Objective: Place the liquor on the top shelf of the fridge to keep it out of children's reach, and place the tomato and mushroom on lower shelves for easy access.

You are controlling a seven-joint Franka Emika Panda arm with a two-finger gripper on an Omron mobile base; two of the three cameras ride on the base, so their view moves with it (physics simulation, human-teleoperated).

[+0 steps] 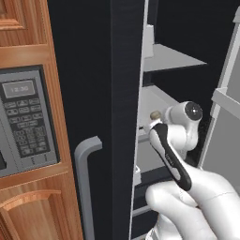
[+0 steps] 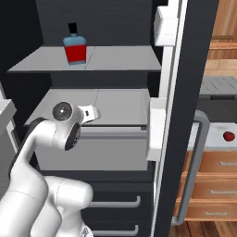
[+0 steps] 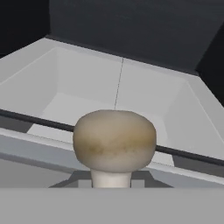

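Observation:
The fridge (image 2: 183, 83) stands open. The liquor (image 2: 75, 48), a red and blue bottle with a black cap, stands upright on the left of the top shelf (image 2: 121, 58). My gripper (image 2: 96, 112) is shut on the mushroom (image 3: 114, 140), a beige cap with a short pale stalk. It holds the mushroom just over the raised front lip of the lower shelf (image 2: 118, 102). In the left base view the mushroom (image 1: 153, 115) shows as a small beige knob at the gripper's tip. The tomato (image 2: 228, 136) lies on the counter to the right of the fridge.
The fridge's open left door carries a grey bar handle (image 1: 84, 173). White bins (image 2: 157, 129) sit on the right door's inner side. A microwave (image 1: 26, 122) is set in wooden cabinets at left. A grey countertop oven (image 2: 217, 90) and wooden drawers (image 2: 210, 185) are at right.

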